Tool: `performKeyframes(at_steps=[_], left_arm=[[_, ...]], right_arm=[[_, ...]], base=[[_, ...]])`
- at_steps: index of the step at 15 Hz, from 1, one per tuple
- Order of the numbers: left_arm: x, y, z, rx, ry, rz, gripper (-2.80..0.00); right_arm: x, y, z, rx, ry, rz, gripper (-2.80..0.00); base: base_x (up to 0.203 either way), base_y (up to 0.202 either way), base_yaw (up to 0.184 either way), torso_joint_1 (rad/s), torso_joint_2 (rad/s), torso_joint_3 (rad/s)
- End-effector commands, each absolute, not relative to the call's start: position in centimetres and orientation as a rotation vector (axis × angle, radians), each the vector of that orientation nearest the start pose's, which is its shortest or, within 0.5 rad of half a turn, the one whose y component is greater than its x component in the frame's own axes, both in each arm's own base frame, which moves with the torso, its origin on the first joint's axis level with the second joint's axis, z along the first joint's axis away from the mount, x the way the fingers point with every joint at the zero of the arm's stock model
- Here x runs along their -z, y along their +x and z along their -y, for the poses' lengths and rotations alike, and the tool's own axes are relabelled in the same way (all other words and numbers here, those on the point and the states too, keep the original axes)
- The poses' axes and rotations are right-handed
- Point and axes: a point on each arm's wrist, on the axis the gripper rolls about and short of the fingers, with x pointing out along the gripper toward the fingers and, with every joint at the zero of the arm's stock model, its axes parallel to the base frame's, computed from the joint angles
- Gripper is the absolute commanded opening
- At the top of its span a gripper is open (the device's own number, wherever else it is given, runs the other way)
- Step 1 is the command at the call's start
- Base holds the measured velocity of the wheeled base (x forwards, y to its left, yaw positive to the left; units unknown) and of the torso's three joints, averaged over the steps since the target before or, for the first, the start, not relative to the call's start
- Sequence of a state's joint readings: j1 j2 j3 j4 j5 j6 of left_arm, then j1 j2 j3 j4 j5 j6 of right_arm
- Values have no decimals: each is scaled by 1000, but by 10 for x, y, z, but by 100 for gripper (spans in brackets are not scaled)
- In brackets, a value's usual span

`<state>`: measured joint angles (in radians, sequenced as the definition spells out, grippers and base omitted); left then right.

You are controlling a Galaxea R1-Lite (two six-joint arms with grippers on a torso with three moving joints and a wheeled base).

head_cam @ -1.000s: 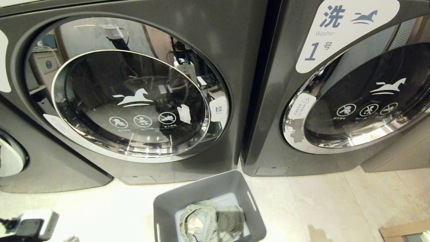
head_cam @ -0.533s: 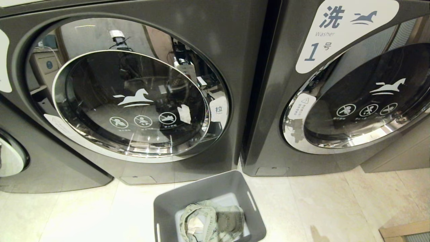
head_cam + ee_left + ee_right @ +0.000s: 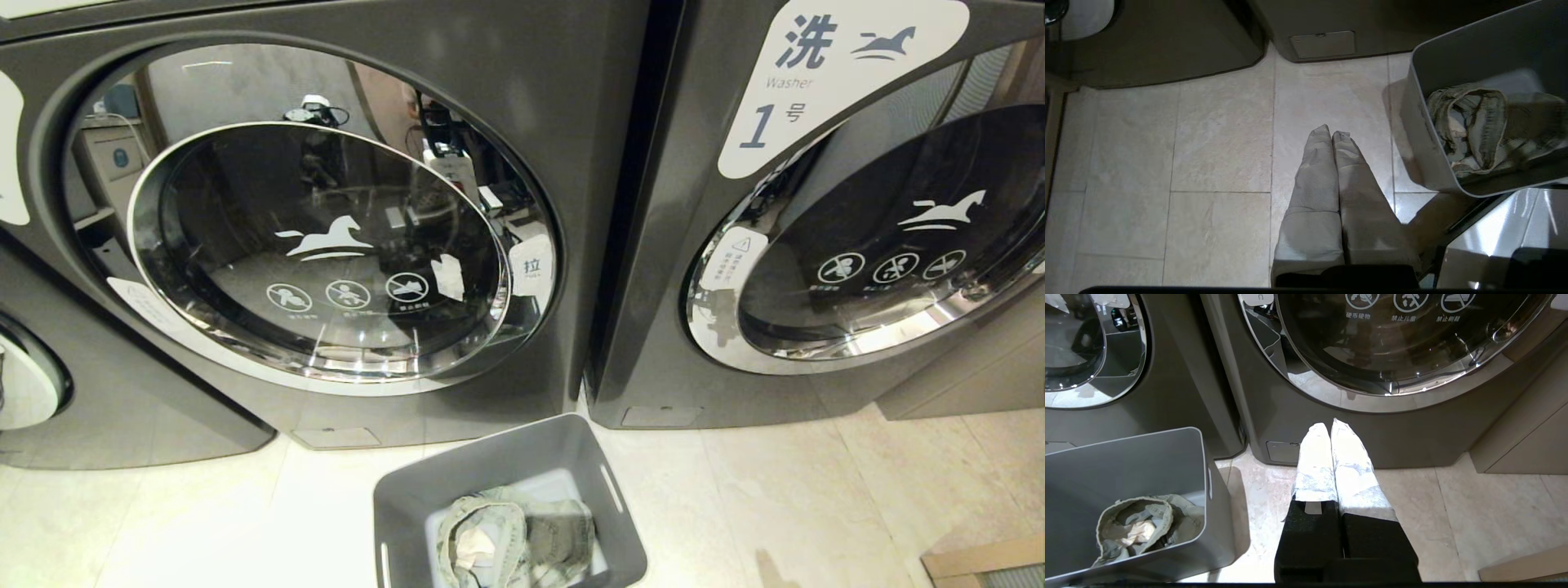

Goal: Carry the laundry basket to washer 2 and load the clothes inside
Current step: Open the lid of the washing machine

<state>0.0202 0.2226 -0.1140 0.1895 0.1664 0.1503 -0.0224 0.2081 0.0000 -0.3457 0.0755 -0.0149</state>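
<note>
The laundry basket [image 3: 508, 498] stands on the tiled floor [image 3: 204, 523], set down just short of the gap between the two front-load machines. That placement reads as a staging position: near enough to the doors for a transfer, without blocking a door swing.

The clothes [image 3: 516, 535] lie bundled in the bottom of the basket, waistband uppermost, white inner patch showing. None has been loaded.

The washer to the robot's left [image 3: 326, 245], directly ahead of the basket, has its chrome-ringed door shut; its label is cut off at the frame edge, so the number cannot be read. The washer to the right [image 3: 816, 245] is plainly marked "1" and is also shut. By elimination the left machine is judged to be washer 2.

The left hand [image 3: 1332, 134] hangs over bare floor beside the basket, fingers pressed together, grasping nothing. The right hand [image 3: 1330, 426] is likewise clenched and empty, low before washer 1.

Judgement: door opening must precede loading.
</note>
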Motion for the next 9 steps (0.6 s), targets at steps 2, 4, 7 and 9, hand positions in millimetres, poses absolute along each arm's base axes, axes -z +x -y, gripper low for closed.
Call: performKeyframes(at_steps=[2, 4, 7, 9], left_arm=[[-89, -21, -2, -102, 167, -232, -280], [-85, -31, 0, -26, 169, -142, -280], [-77, -32, 1, 54, 156, -147, -280], [-77, -32, 1, 55, 158, -146, -280]], right_arm=[[-103, -4, -2, -53, -16, 104, -280], [-105, -5, -2, -54, -28, 130, -280], [-99, -16, -2, -75, -29, 209, -280], [-97, -24, -2, -74, -38, 288, -280]], base=[[0, 0, 0, 0, 0, 0], [0, 0, 0, 0, 0, 0], [0, 0, 0, 0, 0, 0], [0, 0, 0, 0, 0, 0]])
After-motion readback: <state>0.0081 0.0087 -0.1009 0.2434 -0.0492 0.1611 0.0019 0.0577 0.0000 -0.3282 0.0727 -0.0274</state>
